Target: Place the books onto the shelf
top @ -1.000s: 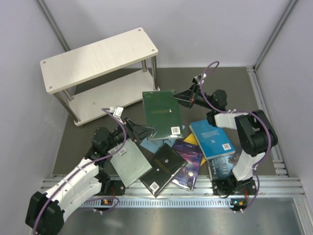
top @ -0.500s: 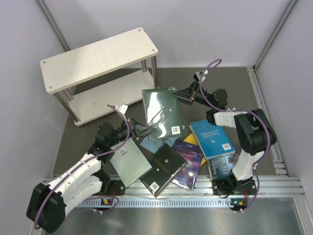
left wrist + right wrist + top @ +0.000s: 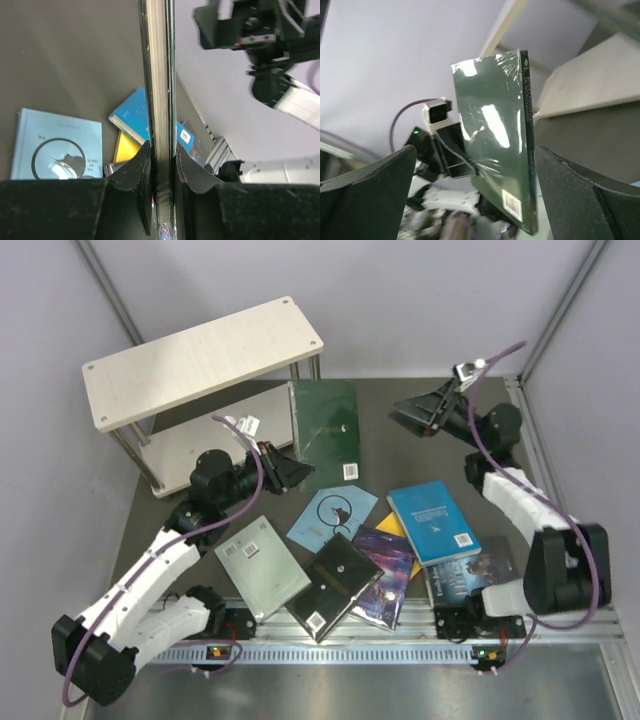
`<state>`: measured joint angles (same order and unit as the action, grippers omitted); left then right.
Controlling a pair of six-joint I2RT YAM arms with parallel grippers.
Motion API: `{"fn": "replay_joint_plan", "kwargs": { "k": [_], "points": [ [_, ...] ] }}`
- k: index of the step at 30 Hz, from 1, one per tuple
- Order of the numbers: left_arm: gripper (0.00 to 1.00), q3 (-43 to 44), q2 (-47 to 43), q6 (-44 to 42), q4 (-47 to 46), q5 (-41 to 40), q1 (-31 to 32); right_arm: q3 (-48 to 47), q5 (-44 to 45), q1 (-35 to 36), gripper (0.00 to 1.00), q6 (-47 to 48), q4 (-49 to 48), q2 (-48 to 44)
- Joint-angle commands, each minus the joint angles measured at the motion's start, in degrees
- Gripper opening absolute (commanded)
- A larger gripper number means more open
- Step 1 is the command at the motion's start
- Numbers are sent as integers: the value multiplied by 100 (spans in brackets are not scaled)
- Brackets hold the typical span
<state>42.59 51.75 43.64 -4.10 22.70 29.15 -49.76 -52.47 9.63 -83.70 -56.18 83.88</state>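
Left hand (image 3: 298, 471): clamped on the near left corner of the dark green book (image 3: 323, 428). In the wrist view both fingers (image 3: 137, 172) press flat on the two covers, with the page edge between them. The book is lifted clear of the worktop (image 3: 405, 465). Its cover is turned up toward the overhead camera, its barcode is at the near right corner, and its glossy wrap catches the light

Right hand (image 3: 410, 420): jaws wide, nothing in them. It is raised over the far right of the worktop, apart from the green book on that book's right side. Its wrist view shows the green cover framed between its own spread fingers (image 3: 365, 200)

Shelf (image 3: 200, 352): pale wood, two tiers, at the far left. The held book's far left edge is just beside the shelf's right-hand posts and overlaps the end of the lower board in the overhead view. I cannot tell whether they touch

Loose on the worktop, near middle, all lying flat with some edges overlapping:
- light blue book with black swirl (image 3: 332, 514)
- grey-green book (image 3: 262, 565), to its near left
- black book (image 3: 335, 587)
- purple galaxy book (image 3: 383, 575)
- yellow book (image 3: 395, 527), only a sliver showing between the purple and the bright blue
- bright blue book (image 3: 433, 523)
- dark blue book (image 3: 470, 577), by the right arm's base
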Motion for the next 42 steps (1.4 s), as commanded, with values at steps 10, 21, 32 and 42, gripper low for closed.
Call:
{"fn": "replay_joint_plan", "kwargs": {
  "k": [10, 21, 32, 42],
  "points": [
    [0, 3122, 1476, -655, -144, -749, -233, -781, 1099, -515, 100, 3528, 4942, -1831],
    [0, 6038, 3980, 1198, 136, 884, -2465, -482, 967, -523, 100, 3510, 5003, -1989],
    [0, 7483, 5029, 971, 1842, 1034, -2774, -412, 984, -523, 100, 3545, 5021, -1910],
    [0, 7896, 5047, 480, 3318, 421, -2774, -377, 1002, -523, 100, 3545, 5082, -1805]
  ]
}}
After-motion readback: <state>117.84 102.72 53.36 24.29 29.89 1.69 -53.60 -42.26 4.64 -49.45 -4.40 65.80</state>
